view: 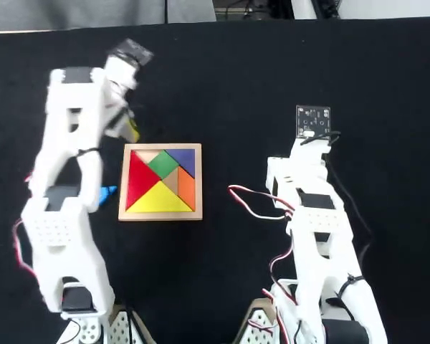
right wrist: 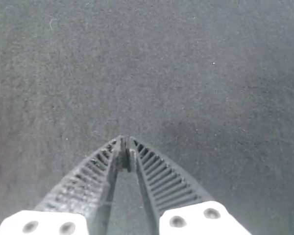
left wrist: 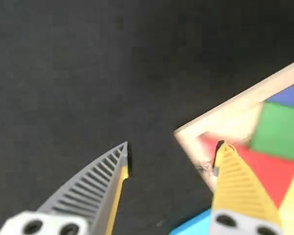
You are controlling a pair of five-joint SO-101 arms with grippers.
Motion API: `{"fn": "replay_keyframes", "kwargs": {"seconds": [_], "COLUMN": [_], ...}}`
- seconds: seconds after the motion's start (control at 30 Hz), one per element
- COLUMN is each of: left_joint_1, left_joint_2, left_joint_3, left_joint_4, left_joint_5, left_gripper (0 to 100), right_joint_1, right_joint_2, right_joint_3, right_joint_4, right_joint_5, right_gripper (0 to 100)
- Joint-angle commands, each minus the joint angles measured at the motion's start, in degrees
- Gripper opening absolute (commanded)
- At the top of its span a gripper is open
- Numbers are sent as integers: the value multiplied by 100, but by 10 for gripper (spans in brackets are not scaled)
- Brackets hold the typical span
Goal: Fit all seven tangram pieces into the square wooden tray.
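Observation:
The square wooden tray (view: 160, 214) lies mid-table and holds a red triangle (view: 137, 180), a yellow triangle (view: 160, 200), a green square (view: 162, 164), a dark blue triangle (view: 184, 160) and an orange piece (view: 187, 188). Its far left corner slot (left wrist: 235, 122) shows bare wood. A light blue piece (view: 107, 191) lies on the cloth left of the tray, half hidden by the left arm. My left gripper (left wrist: 174, 147) hangs open over the tray's far left corner (left wrist: 186, 133), holding nothing; from above the left gripper (view: 129, 129) sits just beyond that corner. My right gripper (right wrist: 126, 149) is shut over bare cloth.
Black cloth covers the table (view: 258, 79). The right arm (view: 308, 186) stands to the right of the tray, with a red and white cable (view: 247, 201) looping toward it. Open cloth lies beyond the tray and between the arms.

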Motion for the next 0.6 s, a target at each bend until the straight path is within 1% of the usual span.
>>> {"fn": "replay_keyframes", "kwargs": {"seconds": [0.0, 0.07, 0.1, 0.27, 0.37, 0.43, 0.57], "left_joint_1": [-505, -708, -796, -831, -857, -884, -708], "left_joint_2": [-440, -413, -396, -325, -176, -97, -53], "left_joint_3": [-374, -251, -127, 180, 338, 382, 646], "left_joint_4": [1204, 1925, 1960, 1829, 1820, 1820, 1820], "left_joint_5": [-2136, -3349, -3701, -4070, -4695, -4941, -4941], "left_gripper": [281, 281, 280, 280, 280, 280, 280], "right_joint_1": [-97, -97, -97, -97, -97, -97, -97], "right_joint_2": [-233, -224, -224, -215, -215, -215, -215], "right_joint_3": [-277, -277, -277, -277, -268, -268, -286], "right_joint_4": [-132, -132, -132, -132, -132, -132, -132], "right_joint_5": [62, 62, 62, 62, 62, 62, 62], "right_gripper": [11, 11, 11, 11, 11, 11, 11]}}
